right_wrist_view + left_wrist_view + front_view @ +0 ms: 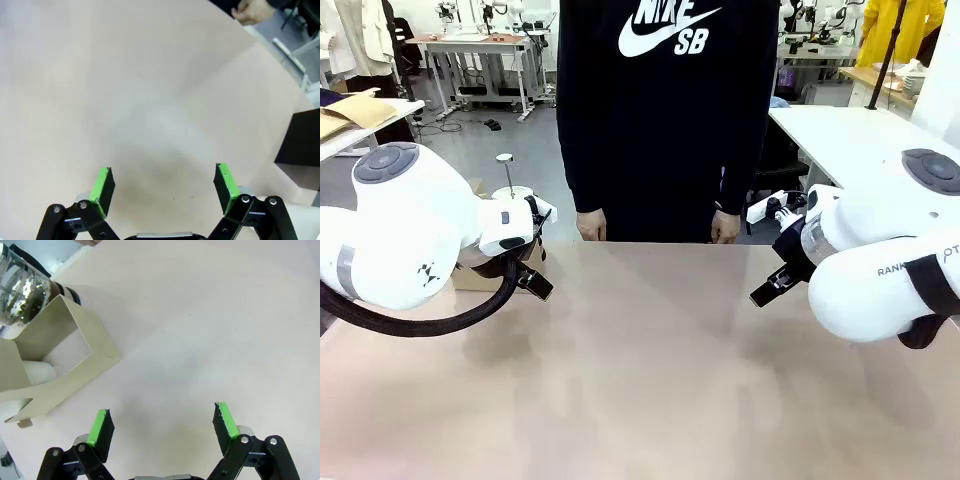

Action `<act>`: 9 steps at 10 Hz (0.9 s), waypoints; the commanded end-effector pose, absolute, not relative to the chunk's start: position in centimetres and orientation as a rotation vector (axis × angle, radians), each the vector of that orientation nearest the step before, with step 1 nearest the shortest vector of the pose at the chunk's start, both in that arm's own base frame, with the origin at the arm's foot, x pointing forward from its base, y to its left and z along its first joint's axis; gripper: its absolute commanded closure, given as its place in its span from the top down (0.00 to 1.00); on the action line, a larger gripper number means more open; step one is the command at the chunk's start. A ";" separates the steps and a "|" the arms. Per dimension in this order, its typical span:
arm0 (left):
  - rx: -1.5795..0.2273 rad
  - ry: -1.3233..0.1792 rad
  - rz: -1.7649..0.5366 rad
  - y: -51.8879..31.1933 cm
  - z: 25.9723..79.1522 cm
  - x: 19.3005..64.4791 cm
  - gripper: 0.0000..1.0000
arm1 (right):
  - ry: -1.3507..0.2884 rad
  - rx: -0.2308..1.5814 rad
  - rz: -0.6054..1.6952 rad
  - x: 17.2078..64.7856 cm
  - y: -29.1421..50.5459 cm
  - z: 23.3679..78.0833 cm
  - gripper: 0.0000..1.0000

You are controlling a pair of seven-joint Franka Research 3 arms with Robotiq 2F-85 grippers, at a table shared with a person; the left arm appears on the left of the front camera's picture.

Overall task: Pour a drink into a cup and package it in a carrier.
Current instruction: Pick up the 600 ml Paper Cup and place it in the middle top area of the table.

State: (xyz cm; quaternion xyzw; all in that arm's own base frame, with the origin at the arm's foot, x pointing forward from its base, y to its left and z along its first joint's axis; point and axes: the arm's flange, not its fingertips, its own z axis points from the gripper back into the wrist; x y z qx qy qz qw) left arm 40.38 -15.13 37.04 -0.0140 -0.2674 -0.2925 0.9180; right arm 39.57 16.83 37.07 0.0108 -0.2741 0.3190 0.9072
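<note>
Two white robot arms reached in over a bare beige counter (640, 390), one from each side. A person (665, 120) in a black sweatshirt stood at the far edge, arms hanging down, with curled fists (590, 226) just above that edge.

The left hand (538, 283) hung low over the counter with its two fingers spread wide and nothing between them. From its wrist camera, that left hand (162, 424) showed both green pads (101, 426) well apart over bare counter (210, 320). Ahead of it and off to its left-finger side lay the carrier (75, 347), pale folded cardboard with an open side. Something white and rounded sat inside it, too hidden to name. Just beyond the carrier, farther from the hand, stood the glass carafe (22, 287), bright with reflections. A dark patch showed at its near edge, but the drink itself could not be made out.

The right hand (767, 290) hovered over the counter on the opposite side, well apart from the left hand. From its wrist camera, this right hand (162, 186) was also spread wide and empty, green pads (102, 185) far apart. Only bare counter (125, 75) lay ahead of it. One of the person's fists (252, 11) showed far beyond it, at the counter's edge.
</note>
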 end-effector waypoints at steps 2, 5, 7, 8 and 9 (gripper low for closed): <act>-0.029 -0.550 -0.602 -15.1 37.0 40.4 1.00 | -0.566 0.022 0.658 39.6 16.8 37.1 1.00; -0.029 -0.550 -0.602 -15.1 37.0 40.4 1.00 | -0.566 0.022 0.658 39.6 16.8 37.1 1.00; -0.029 -0.550 -0.602 -15.1 37.0 40.4 1.00 | -0.566 0.022 0.658 39.6 16.8 37.1 1.00; -0.029 -0.550 -0.602 -15.1 37.0 40.4 1.00 | -0.566 0.022 0.658 39.6 16.8 37.1 1.00; -0.029 -0.550 -0.602 -15.1 37.0 40.4 1.00 | -0.566 0.022 0.658 39.6 16.8 37.1 1.00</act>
